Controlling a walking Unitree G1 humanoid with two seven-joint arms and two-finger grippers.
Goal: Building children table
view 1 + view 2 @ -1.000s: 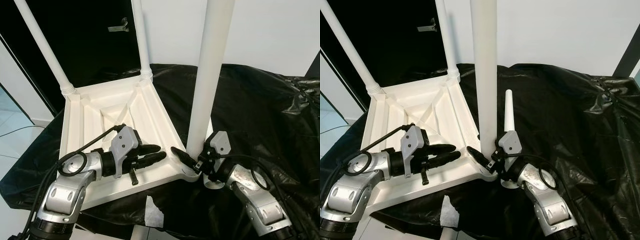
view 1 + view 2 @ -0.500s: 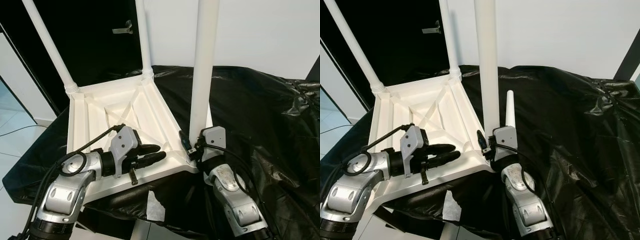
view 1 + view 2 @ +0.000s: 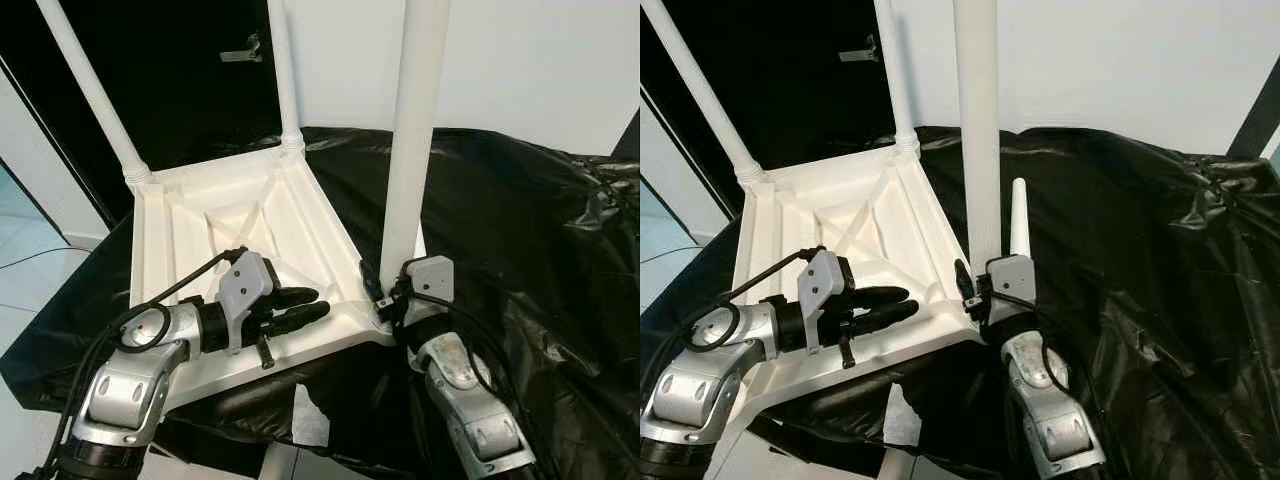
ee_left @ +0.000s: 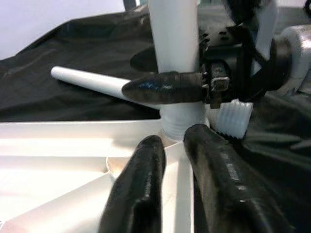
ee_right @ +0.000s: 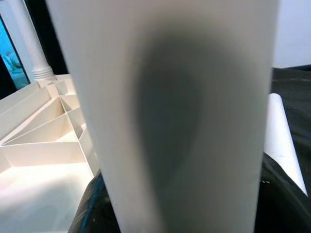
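A white children's table top is seen upside down on a black plastic sheet, its ribbed underside facing up. 3 white legs stand in its corners: 2 far legs, one at the left and one further right, and the near leg at the corner closest to the right arm. A 4th loose leg lies on the black sheet just behind the right wrist, its threaded end visible in the left wrist view.

The right gripper is placed low at the base of the near leg, and in the left wrist view one black finger is seen pressed across the leg just above its socket; the gripper is closed around the near leg. The right wrist view is taken up close by that leg's white surface.

The left gripper rests over the near edge of the table top, its 2 fingers lying close together with only a narrow gap and nothing between them, pointing toward the near leg's corner but apart from it.

Compared with 1 second ago, the right gripper has been turned from a sideways reach at the corner to a level grasp against the leg, pointing more straight ahead; since half a second ago, little has changed. The left gripper has stayed in place.
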